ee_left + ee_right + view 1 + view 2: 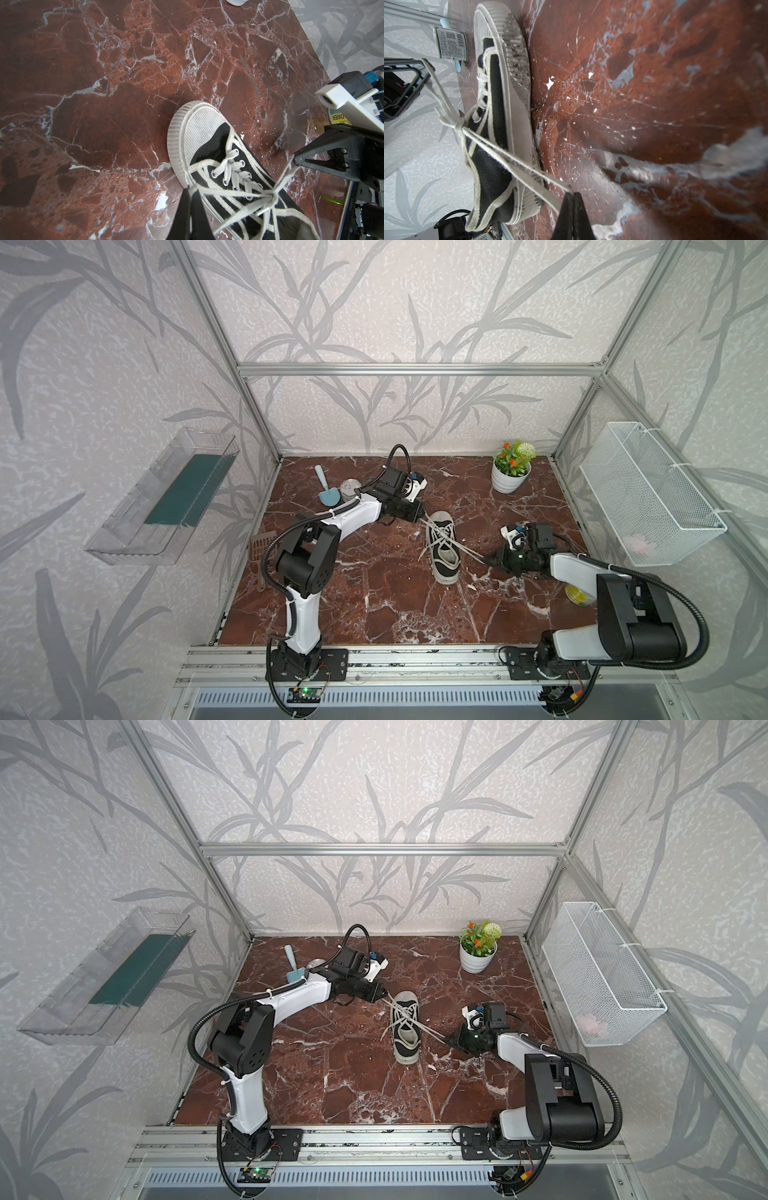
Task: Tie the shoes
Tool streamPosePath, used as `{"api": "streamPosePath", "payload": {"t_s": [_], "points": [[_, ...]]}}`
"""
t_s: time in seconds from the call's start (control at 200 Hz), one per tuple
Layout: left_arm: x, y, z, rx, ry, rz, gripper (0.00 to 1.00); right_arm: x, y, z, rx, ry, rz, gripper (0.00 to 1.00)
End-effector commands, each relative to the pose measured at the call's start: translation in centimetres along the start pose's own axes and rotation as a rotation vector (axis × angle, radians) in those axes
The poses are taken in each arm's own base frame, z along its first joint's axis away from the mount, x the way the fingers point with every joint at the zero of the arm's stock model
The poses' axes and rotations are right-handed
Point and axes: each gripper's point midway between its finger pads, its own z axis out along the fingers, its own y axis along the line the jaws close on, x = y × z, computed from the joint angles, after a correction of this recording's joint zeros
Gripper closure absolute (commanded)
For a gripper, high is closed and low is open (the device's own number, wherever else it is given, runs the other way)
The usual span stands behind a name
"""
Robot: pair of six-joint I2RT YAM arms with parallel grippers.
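Sneaker (444, 547), black canvas with white sole and toe cap, stands on its sole on the red-brown marble tabletop (374, 605) between the two tools. The left gripper (422, 517) sits just beside the toe cap, its jaws pinched together on one strand of the white laces (433, 527). In the left wrist view its dark fingertips (188, 199) clamp that strand, with the ribbed toe cap just beyond them. The right gripper (487, 561) lies low over the marble at the opposite flank of the shoe, nearer the heel, its jaws likewise pressed closed on a lace strand. The right wrist view shows the flat lace entering between its meeting fingertips (569, 214). Both strands run straight from the tips to a knot (272, 195) above the eyelets, forming one slanted line across the shoe in both top views. A free lace end trails off the shoe onto the marble on the left gripper's side. Behind the left gripper, near its wrist, stand a tin can (350, 489) and a pale blue scoop (325, 489). A potted plant (511, 472) stands well beyond the right gripper, toward the back wall.
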Motion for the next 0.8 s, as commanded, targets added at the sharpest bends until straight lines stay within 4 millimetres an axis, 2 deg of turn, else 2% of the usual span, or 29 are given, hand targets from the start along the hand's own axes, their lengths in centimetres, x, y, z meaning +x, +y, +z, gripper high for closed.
{"api": "streamPosePath", "payload": {"t_s": [0.0, 0.49, 0.565, 0.685, 0.705, 0.74, 0.795], "points": [[-1.1, 1.1, -1.3, -0.051, -0.044, 0.006, 1.0, 0.8, -1.4, -0.2, 0.042, 0.015, 0.03, 1.0], [-1.6, 1.3, -1.4, -0.046, -0.068, -0.025, 1.0, 0.8, -2.2, -0.5, 0.06, 0.01, 0.047, 1.0], [-1.7, 0.7, -1.4, -0.015, -0.067, -0.03, 1.0, 0.7, -1.4, -0.4, 0.017, 0.017, 0.038, 1.0], [-1.5, -1.3, -1.7, 0.062, -0.072, -0.037, 1.0, 0.1, 1.5, -0.8, -0.102, 0.024, -0.038, 1.0], [-1.5, -1.6, -1.7, 0.071, -0.077, -0.04, 0.99, 0.0, 2.0, -0.9, -0.116, 0.026, -0.046, 0.93], [-1.6, -2.1, -1.9, 0.089, -0.095, -0.046, 0.9, -0.2, 2.5, -1.3, -0.125, 0.025, -0.059, 0.8], [-1.9, -2.8, -2.3, 0.117, -0.118, -0.055, 0.76, -0.5, 3.2, -1.7, -0.143, 0.011, -0.075, 0.67]]}}
